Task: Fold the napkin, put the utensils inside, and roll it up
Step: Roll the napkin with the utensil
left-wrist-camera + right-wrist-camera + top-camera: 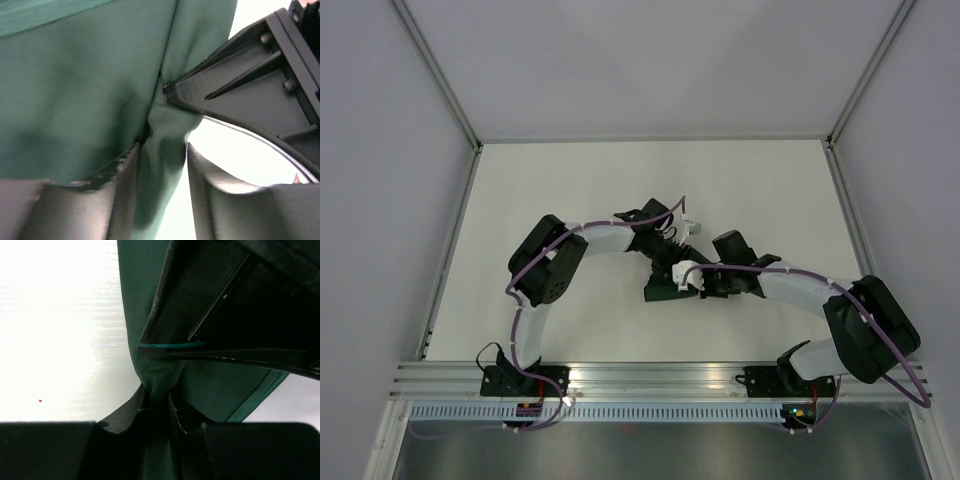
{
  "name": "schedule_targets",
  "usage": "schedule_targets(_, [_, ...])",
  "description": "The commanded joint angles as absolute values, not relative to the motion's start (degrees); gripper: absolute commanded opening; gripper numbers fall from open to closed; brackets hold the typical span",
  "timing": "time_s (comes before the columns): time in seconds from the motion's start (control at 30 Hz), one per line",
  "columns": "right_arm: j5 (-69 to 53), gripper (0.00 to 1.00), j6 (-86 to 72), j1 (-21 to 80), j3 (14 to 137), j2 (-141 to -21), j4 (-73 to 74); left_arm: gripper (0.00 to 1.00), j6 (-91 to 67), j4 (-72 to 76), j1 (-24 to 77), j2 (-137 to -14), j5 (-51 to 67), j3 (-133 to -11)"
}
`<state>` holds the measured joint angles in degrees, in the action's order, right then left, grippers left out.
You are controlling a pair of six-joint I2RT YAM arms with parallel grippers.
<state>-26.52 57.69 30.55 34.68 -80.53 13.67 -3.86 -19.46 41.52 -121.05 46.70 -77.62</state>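
Observation:
The dark green napkin is bunched at the middle of the table, where both grippers meet. My right gripper is shut on a pinched fold of it, which shows in the right wrist view with the napkin hanging ahead. My left gripper has a fold of the napkin between its jaws. The jaws stand apart, and bright table shows between the cloth and the right finger. No utensils are in view.
The white table has raised side rails and an aluminium rail at the near edge. The right gripper's black finger is close by in the left wrist view. The left gripper's finger is close by in the right wrist view.

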Motion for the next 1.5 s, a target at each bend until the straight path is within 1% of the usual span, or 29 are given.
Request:
schedule_targets(0.0, [-24.6,0.13,58.2,30.3,34.7,-83.1,18.9,0.51,-6.5,-17.2,40.0,-116.9,41.7,-75.1])
schedule_targets(0.1, [-24.5,0.12,58.5,30.3,35.2,-83.8,19.5,0.52,-7.2,-15.3,39.6,-114.5,40.6,-73.7])
schedule_targets(0.2, [-25.5,0.12,58.6,30.1,36.4,-84.6,20.8,0.52,-8.2,-12.9,38.8,-111.9,37.1,-71.9])
schedule_targets(0.37, [-27.9,0.11,59.8,28.9,39.8,-88.1,26.2,0.51,-10.6,-5.7,37.1,-105.5,33.4,-64.7])
schedule_targets(0.5, [-31.4,0.11,62.1,27.0,46.6,-93.1,33.8,0.50,-11.9,-1.1,36.3,-99.4,28.5,-60.0])
schedule_targets(0.77, [-38.0,0.11,67.6,22.0,61.4,-106.4,50.9,0.49,-13.8,11.8,36.4,-90.9,23.4,-47.8])
schedule_targets(0.97, [-40.3,0.11,70.8,19.0,71.3,-116.1,60.7,0.50,-13.5,18.0,36.9,-82.2,17.4,-38.9])
schedule_targets(1.13, [-41.0,0.11,71.2,17.8,76.8,-122.6,65.4,0.51,-8.4,17.8,41.7,-78.5,12.0,-36.6])
schedule_targets(1.17, [-41.1,0.11,71.4,17.6,78.4,-123.4,66.0,0.51,-5.5,17.2,43.1,-78.4,9.1,-37.0])
schedule_targets(1.33, [-41.7,0.11,70.9,17.1,82.7,-128.0,68.9,0.54,4.2,12.1,53.8,-82.3,-1.3,-41.2])
schedule_targets(1.37, [-41.5,0.11,70.6,17.1,83.8,-128.6,69.1,0.56,6.2,12.0,56.2,-83.0,-3.5,-41.8])
schedule_targets(1.47, [-41.1,0.11,69.9,17.0,85.9,-130.4,69.9,0.57,10.4,10.8,60.3,-87.1,-7.2,-45.2])
